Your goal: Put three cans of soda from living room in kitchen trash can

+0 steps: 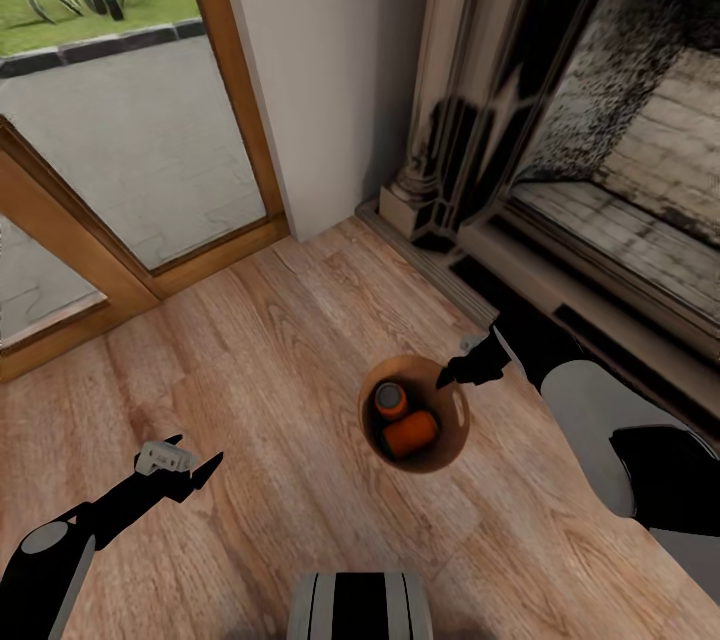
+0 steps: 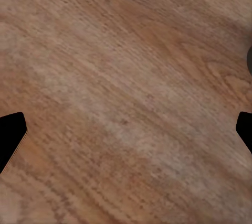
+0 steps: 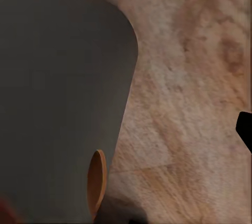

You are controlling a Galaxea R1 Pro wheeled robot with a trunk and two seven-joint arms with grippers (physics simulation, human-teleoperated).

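Observation:
The tash can (image 1: 447, 455), a small round bin with a copper-brown inside, stands on the wood floor in front of the fireplace. Two orange cans of soda are in it: one upright (image 1: 389, 399) and one on its side (image 1: 411, 432). My right gripper (image 1: 452, 375) is at the bin's far rim. In the right wrist view the bin's dark outer wall (image 3: 63, 103) looms close, and one black fingertip (image 3: 245, 129) stands far off to the side, so the jaws are spread. My left gripper (image 1: 200, 450) hovers open over bare floor (image 2: 126, 87), well to the left of the bin.
The brick fireplace (image 1: 620, 150) and its raised hearth edge (image 1: 560, 290) lie just beyond my right arm. A white wall corner (image 1: 320, 70) and wood-framed glass doors (image 1: 130, 150) close off the far left. Wood floor stretches toward me.

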